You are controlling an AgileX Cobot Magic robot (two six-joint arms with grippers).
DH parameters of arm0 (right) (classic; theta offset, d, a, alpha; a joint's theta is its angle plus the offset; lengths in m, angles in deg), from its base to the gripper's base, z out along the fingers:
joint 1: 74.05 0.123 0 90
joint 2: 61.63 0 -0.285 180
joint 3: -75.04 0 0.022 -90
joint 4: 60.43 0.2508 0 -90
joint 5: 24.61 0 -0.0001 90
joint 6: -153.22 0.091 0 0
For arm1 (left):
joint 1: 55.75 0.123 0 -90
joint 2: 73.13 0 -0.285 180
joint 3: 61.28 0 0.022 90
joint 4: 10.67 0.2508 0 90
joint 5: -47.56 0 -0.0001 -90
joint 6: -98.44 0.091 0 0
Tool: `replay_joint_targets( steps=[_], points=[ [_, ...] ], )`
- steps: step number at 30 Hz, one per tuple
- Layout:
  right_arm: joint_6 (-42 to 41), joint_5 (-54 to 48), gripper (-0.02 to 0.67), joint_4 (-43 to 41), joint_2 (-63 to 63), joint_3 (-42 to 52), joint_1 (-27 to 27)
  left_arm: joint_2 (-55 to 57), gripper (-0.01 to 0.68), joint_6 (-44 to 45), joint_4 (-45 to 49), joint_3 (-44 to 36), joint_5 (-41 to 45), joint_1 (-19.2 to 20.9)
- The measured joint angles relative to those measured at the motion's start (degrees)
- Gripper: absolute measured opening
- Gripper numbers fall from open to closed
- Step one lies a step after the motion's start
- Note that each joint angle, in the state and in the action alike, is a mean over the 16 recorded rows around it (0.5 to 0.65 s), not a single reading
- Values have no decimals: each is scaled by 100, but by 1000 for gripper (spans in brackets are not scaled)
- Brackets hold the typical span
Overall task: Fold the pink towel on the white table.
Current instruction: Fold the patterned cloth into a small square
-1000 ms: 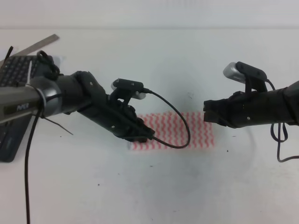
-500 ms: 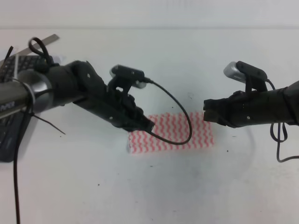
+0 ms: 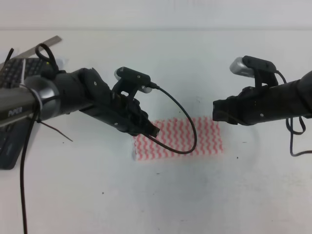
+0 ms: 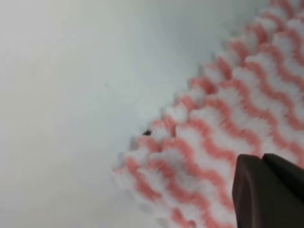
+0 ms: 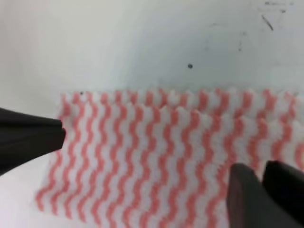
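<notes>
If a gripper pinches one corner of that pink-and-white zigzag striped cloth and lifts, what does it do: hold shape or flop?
Likely flops: the thin pink-and-white zigzag striped cloth lies flat on the white table in two stacked layers, edges showing in the right wrist view. Probably light, so it may drag rather than stay put. Its fuzzy scalloped edge suggests decent grip, not slippery.

The exterior high view looks down from above on the tabletop (image 3: 161, 204) and both arms; the left wrist view sits very close over a corner of the pink towel (image 4: 223, 142); the right wrist view, a little farther back, takes in most of that towel (image 5: 156, 156), which all three share.
</notes>
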Motion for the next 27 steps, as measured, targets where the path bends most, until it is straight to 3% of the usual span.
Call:
replay_joint_targets(
  steps=[9,27],
  points=[
    [501,-141,234,-650,-110,-176,-52,120,-2,1,34,1,-65,1],
    [598,-223,244,-1363,-775,-702,-55,160,-2,10,38,1,-48,1]
  ],
)
